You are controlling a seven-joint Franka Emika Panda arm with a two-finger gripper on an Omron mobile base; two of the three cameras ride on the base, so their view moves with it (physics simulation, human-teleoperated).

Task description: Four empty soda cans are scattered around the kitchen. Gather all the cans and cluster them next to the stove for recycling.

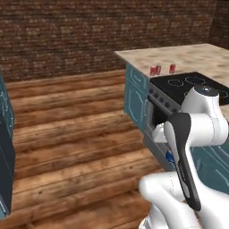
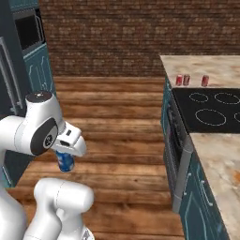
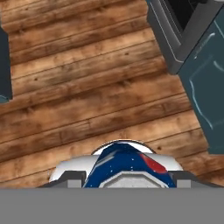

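Observation:
My gripper (image 2: 68,151) is shut on a blue soda can (image 2: 65,162), held low over the wooden floor, well left of the stove. In the hand view the blue can (image 3: 124,165) with its red patch sits between the dark fingertips (image 3: 70,177). From the left base view only a bit of the blue can (image 1: 170,155) peeks out behind my arm. The black stove (image 2: 211,110) lies in the counter at the right. Three red soda cans (image 2: 186,80) stand together on the beige counter just behind the stove (image 1: 192,84), the same red cans (image 1: 158,69) at its far left corner.
The oven front (image 2: 176,154) and teal cabinet doors (image 3: 205,87) face the floor below the stove. A beige counter (image 2: 220,159) continues on the stove's near side. Tall dark cabinets (image 2: 23,65) stand at the left. A brick wall (image 1: 89,31) closes the back; wooden floor (image 1: 71,134) lies between.

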